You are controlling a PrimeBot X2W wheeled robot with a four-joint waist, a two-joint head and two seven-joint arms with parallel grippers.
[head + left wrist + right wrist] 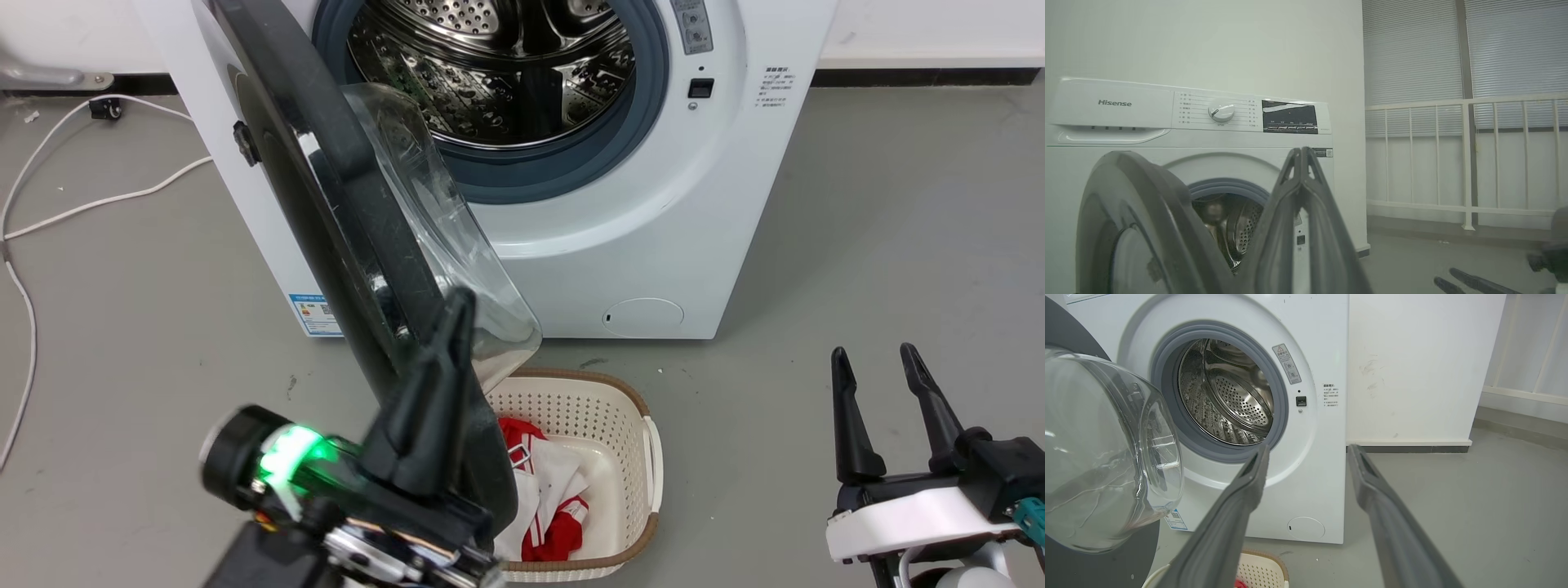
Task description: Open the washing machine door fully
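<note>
White and boxy, the washing machine (653, 245) is standing in the upper middle of the head view, with its steel drum (490, 65) showing bare inside the grey-blue rubber ring (645, 122). The washing machine door (326, 204) is hanging well open from the left side of the opening. It is running almost edge-on from the top left down toward the bottom centre of the frame, and its clear glass bowl (441, 229) is bulging toward the right. Its lower edge is reaching over a cream laundry basket (647, 457), which is sitting on the grey floor (857, 204) at bottom centre and holding red and white cloth (555, 506). The left gripper (459, 306) is rising from the lower left with its two fingers pressed together and nothing between them. It is overlapping the door's lower rim, and whether it is touching that rim cannot be told. In the left wrist view, that gripper (1300, 153) is pointing up at centre, just right of the door (1147, 212). The right gripper (875, 359) is hovering at the lower right, well apart from the machine, its fingers spread wide and holding nothing. Its own wrist view is showing the same open spread (1309, 451), aimed at the machine's lower front. A white cable (82, 208) is trailing across the floor at the left.
</note>
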